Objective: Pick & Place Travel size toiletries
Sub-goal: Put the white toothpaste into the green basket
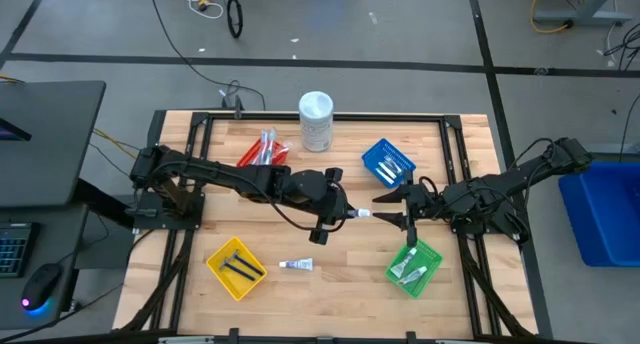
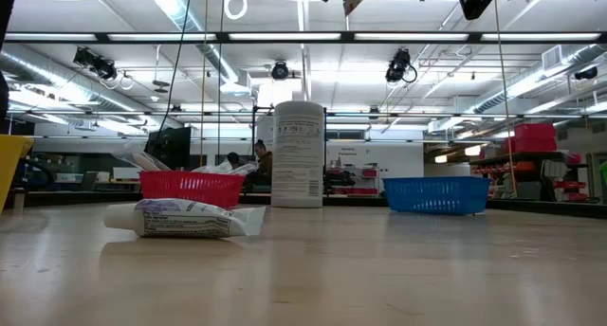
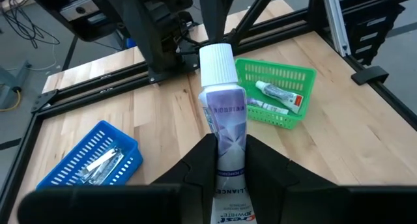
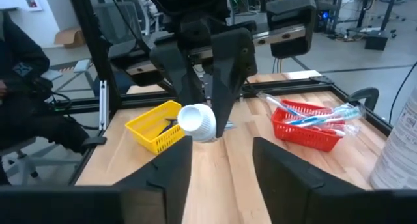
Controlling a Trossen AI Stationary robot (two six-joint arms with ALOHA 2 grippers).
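My left gripper (image 1: 345,213) reaches in from the table's left and is shut on a white toiletry tube (image 3: 225,113) with purple print. The tube's white cap (image 3: 217,62) points at my right arm. My right gripper (image 1: 391,210) faces it from the right, open; its fingers (image 4: 171,167) stand just short of the cap (image 4: 197,122) on either side, apart from it. A second small tube (image 1: 295,266) lies flat on the wood near the front. Two more tubes (image 3: 277,97) lie in the green basket (image 3: 273,69). My left gripper pinches the tube's flat body (image 3: 227,160) between its two fingers, on the half away from the cap. The fingers come from the table's left, slanting slightly down, and lie along the tube. The tube sticks out ahead of them, cap foremost, lifted clear of the table.
A yellow basket (image 1: 216,260) with black pieces stands front left and the green basket (image 1: 432,256) front right. A red basket (image 1: 262,149) with sticks, a tall white container (image 1: 316,119) and a blue basket (image 1: 388,162) stand along the back. Bare wood lies between them.
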